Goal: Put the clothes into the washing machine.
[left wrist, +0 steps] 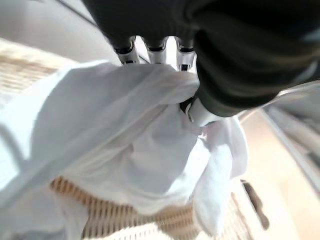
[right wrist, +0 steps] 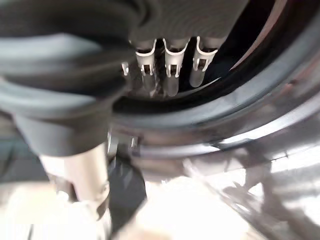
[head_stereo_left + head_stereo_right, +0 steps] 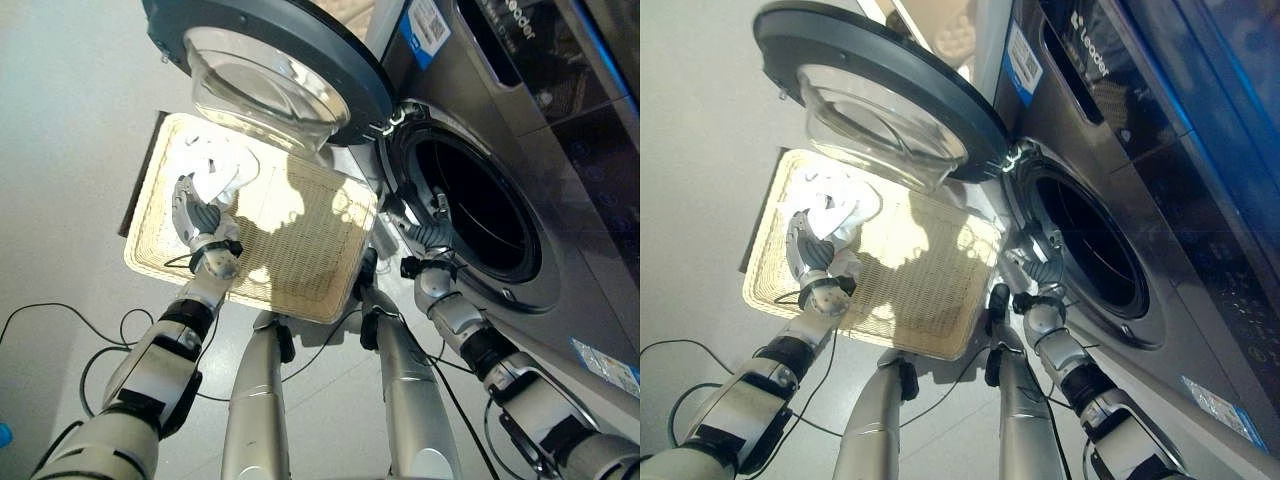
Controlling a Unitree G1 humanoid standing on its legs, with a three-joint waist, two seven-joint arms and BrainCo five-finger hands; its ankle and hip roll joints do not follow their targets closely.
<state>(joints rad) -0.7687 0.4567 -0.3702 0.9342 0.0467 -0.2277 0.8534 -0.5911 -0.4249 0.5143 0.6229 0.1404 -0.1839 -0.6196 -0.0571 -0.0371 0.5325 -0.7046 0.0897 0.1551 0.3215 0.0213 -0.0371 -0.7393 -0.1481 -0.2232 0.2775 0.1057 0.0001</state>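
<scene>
While left hand fingers clutch white cloth, right hand fingers are relaxed.

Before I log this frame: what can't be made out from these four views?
- Drum contents: dark in both eye views, so clothes inside cannot be told.
- Left hand fingertips: buried in the white cloth in the left wrist view; how many garments it holds is unclear.
- Far edge of the wicker basket: covered by the open door.
- Right hand at the door seal: contact unclear, blurred in its wrist view.
</scene>
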